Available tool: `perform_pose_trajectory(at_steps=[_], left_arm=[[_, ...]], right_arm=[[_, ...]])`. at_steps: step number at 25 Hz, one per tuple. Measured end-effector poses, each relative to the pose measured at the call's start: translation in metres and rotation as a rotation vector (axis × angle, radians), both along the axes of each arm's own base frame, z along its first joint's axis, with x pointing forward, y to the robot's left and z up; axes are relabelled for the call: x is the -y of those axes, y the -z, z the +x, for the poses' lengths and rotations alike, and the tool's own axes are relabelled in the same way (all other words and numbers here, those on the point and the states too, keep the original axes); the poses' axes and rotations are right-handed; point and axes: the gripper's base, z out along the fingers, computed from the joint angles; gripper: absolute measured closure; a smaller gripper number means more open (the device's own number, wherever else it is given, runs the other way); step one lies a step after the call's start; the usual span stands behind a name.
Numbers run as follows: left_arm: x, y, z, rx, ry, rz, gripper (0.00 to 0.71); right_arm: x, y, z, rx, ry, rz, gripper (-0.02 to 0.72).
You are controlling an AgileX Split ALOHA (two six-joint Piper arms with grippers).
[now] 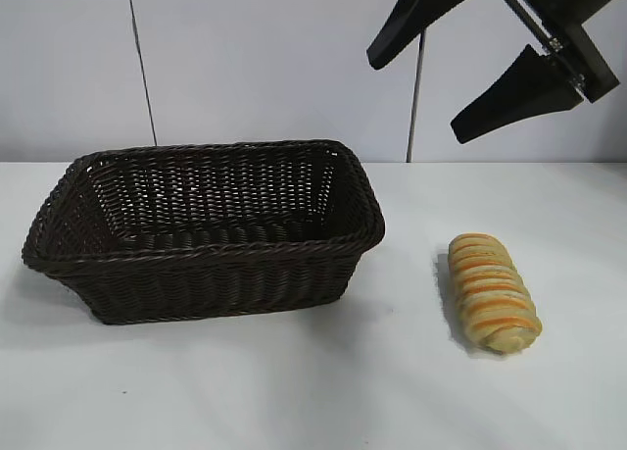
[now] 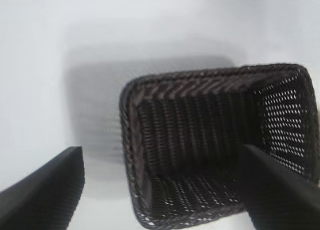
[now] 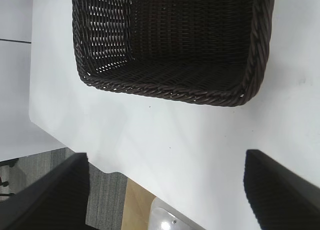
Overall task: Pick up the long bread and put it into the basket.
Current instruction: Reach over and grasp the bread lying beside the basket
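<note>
The basket (image 1: 201,232) sits at the left of the white worktop (image 1: 313,391), nothing inside it. The left claw (image 2: 165,190) hangs above it, its fingers spread wide. To the right, well apart from the basket, the long bread (image 1: 492,291) lies flat on the worktop. High above the bread, the right claw (image 1: 470,63) hangs tilted, fingers wide apart and holding nothing.

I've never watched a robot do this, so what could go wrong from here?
1. The right gripper hangs open high above the table, not directly over the long bread; a misaimed descent could push it away.
2. The bread's rounded, ridged shape might roll or slip between the jaws.
3. The basket has tall flaring sides; carried low, the bread could catch the rim.
</note>
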Motion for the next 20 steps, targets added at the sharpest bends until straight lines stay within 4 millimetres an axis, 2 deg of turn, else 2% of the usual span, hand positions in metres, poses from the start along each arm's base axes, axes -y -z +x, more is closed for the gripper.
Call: perform_pose_trajectory(at_steps=[5, 8, 10, 13, 17, 20], left_arm=[[-0.035, -0.003, -0.013, 0.022, -0.121, -0.055, 0.108], [-0.033, -0.013, -0.023, 0.061, -0.114, -0.081, 0.108], [-0.024, -0.031, -0.04, 0.119, -0.09, -0.076, 0.108], [-0.005, -0.067, -0.083, 0.249, -0.039, -0.048, 0.108], [0.034, -0.119, -0.18, 0.494, 0.025, 0.04, 0.108], [0.061, -0.139, -0.258, 0.656, 0.037, 0.143, 0.108]], right_arm=[[0.002, 0.002, 0.0, 0.009, -0.012, -0.037, 0.125], [0.003, 0.003, 0.0, 0.012, -0.016, -0.051, 0.125], [0.003, 0.003, 0.0, 0.012, -0.016, -0.054, 0.125], [0.004, 0.003, 0.0, 0.013, -0.017, -0.056, 0.125], [0.004, 0.003, 0.0, 0.014, -0.018, -0.057, 0.125], [0.004, 0.003, 0.0, 0.014, -0.019, -0.057, 0.125]])
